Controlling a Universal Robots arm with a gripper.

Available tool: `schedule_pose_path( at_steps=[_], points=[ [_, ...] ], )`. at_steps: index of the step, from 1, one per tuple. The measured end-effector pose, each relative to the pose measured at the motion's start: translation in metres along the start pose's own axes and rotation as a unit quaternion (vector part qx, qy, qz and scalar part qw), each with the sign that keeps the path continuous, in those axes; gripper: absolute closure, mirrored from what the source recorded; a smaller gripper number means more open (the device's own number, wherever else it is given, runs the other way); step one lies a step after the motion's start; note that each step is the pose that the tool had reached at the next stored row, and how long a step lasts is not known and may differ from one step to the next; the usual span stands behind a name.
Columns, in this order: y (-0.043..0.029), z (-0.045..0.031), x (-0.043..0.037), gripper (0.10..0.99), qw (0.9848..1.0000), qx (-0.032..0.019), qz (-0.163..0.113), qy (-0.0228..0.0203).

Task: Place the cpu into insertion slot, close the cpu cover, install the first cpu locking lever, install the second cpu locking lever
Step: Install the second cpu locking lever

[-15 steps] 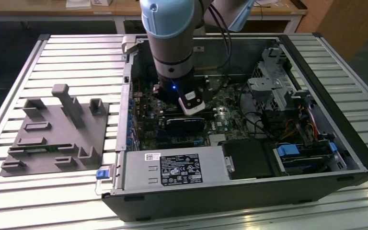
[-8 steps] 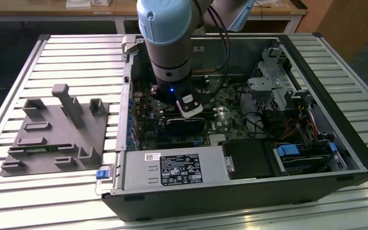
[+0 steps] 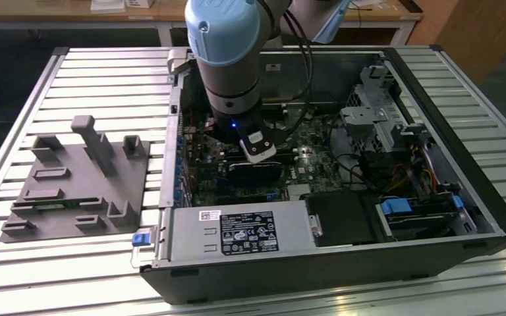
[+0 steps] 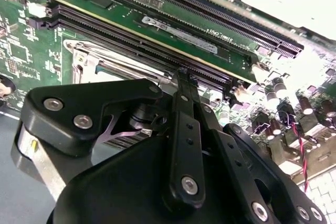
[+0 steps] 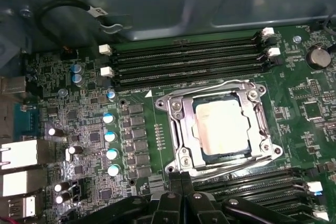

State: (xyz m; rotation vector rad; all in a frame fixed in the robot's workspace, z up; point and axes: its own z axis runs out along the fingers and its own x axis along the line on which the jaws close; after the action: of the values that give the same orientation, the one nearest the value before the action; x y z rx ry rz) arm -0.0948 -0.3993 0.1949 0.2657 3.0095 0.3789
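Silvery cpu (image 5: 220,128) seated under cpu cover (image 5: 181,109).

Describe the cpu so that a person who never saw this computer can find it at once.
Look inside the open computer case at the green motherboard. Between the two banks of long black memory slots sits a square silver metal frame. The cpu lies within it: the one flat, pale silvery square there.
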Motion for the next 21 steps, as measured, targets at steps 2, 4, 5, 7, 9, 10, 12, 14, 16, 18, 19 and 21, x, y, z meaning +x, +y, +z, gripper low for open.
schedule_pose_path(
  at_steps=[2, 4, 5, 7, 9, 10, 12, 14, 16, 18, 19, 21],
  points=[
    [0.0001, 0.0005, 0.0002, 0.980, 1.0000, -0.0014, 0.000, 0.0004],
    [0.0004, 0.0009, 0.0003, 0.980, 1.0000, -0.0038, 0.000, 0.0009],
    [0.0006, 0.0011, 0.0004, 0.980, 1.0000, -0.0051, -0.001, 0.0011],
    [0.0009, 0.0016, 0.0005, 0.980, 1.0000, -0.0073, -0.001, 0.0016],
    [0.0008, 0.0025, 0.0006, 0.980, 1.0000, -0.0079, -0.001, 0.0018],
    [0.0006, 0.0031, 0.0009, 0.980, 1.0000, -0.0080, -0.002, 0.0021],
    [0.0002, 0.0047, 0.0015, 0.980, 1.0000, -0.0081, -0.003, 0.0022],
    [-0.0001, 0.0057, 0.0018, 0.980, 1.0000, -0.0079, -0.004, 0.0026],
    [-0.0004, 0.0062, 0.0021, 0.980, 1.0000, -0.0079, -0.004, 0.0028],
    [-0.0004, 0.0067, 0.0022, 0.980, 1.0000, -0.0081, -0.005, 0.0028],
    [-0.0003, 0.0068, 0.0023, 0.980, 1.0000, -0.0081, -0.005, 0.0028],
    [-0.0002, 0.0069, 0.0023, 0.980, 0.9999, -0.0086, -0.005, 0.0029]
  ],
)
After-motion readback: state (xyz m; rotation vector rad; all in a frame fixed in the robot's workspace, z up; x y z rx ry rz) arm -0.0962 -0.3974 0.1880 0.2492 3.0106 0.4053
